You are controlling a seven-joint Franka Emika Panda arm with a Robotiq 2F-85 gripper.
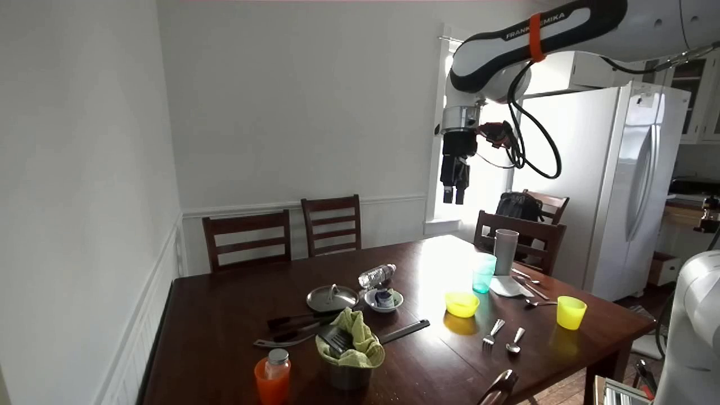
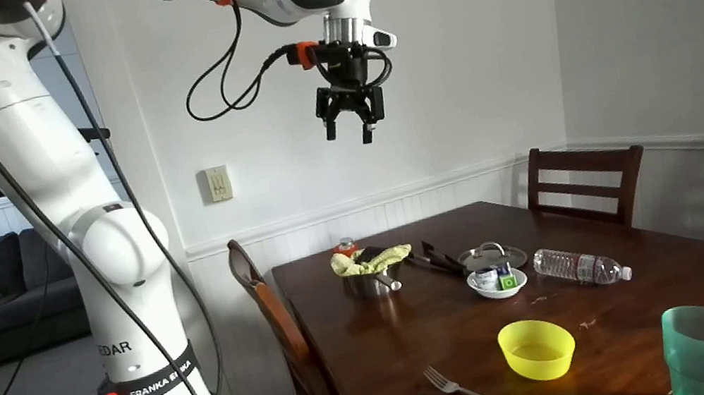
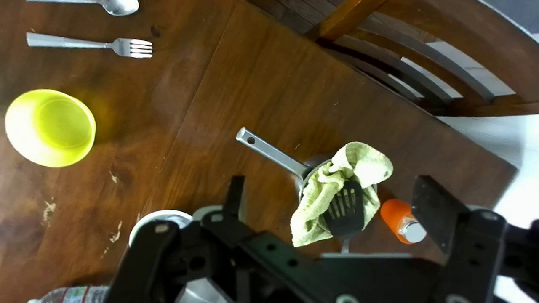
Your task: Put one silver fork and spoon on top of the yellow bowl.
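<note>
Dark wood table (image 1: 225, 332) is the big thing, and a white robot arm (image 1: 652, 34) reaches in over it from the right in an exterior view. Wooden chairs (image 1: 247, 224) stand along the far side. The gripper (image 2: 349, 134) hangs well above the table, fingers standing wide apart, so yeah, it's released.

Next size down, left and right as in an exterior view: metal pot (image 1: 349, 378) on the near side, with a pale green cloth (image 3: 313, 210) stuffed in and hanging over the rim, plus a black spatula (image 3: 347, 225) lying on it. Round lid (image 1: 320, 301) sits farther back, and a clear bottle (image 1: 377, 277) is on its side to the right of that, a bit farther still.

Cups are kinda everywhere: tall grey cup (image 1: 505, 253) at far right, teal cup (image 1: 484, 275) near it, orange cup (image 1: 273, 388) near left, yellow cup (image 1: 571, 313) close to the right edge.

The yellow bowl (image 1: 462, 310) sits upright on the wood, on the near side of the teal cup. Off to its left, a white bowl (image 1: 384, 309) holds little packets (image 2: 507, 281).

Smallest stuff: the fork (image 3: 84, 43) and the spoon (image 3: 120, 6) both lie flat on the wood, on the near side of the yellow bowl, apart from it and from each other. Spoon's right of the fork, farther from the bowl. Extra spoon (image 1: 530, 304) lies just left of the yellow cup.
</note>
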